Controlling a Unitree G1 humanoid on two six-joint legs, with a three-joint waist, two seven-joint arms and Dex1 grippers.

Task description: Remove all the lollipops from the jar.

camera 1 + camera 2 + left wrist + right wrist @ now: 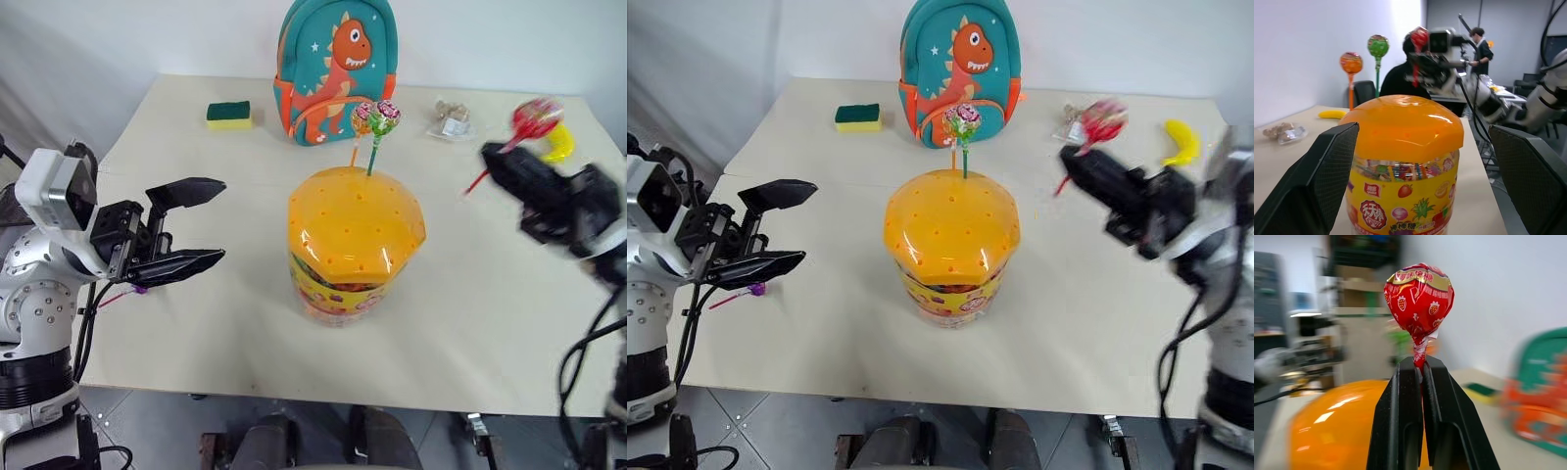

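Left eye view: pale beige worktop (pixel 470 323), matte, seam line running across it, white wall behind, grey tiled floor below the near edge.

Right hand (pixel 1419 369) clenched on the stick of the red lollipop (pixel 1419 296), raised above the worktop, candy head pointing up past the fingertips. Jar (pixel 355 245) sits inboard of and below that hand, well apart, upright near the worktop centre, orange lid on. Two lollipops stand in the lid holes: green lollipop (pixel 1378 47) and orange lollipop (pixel 1351 62), side by side at the lid's far edge.

Left hand (pixel 191 227) released, fingers spread wide, level with the jar and pointing at its side, clear gap between fingertips and jar. Purple lollipop (pixel 752 290) lies flat on the worktop just under that hand.

Beyond the jar, from the hands' side: teal dinosaur backpack (pixel 335 69) upright against the wall. Green-and-yellow sponge (pixel 228 115) beyond the left hand, near the far edge. Clear packet (pixel 452 119) and a yellow banana-shaped item (pixel 1181 140) beyond the right hand.

Left wrist view, room past the worktop: office chairs, desks, a person standing (pixel 1480 46) at the back, another seated figure partly hidden behind the right arm.
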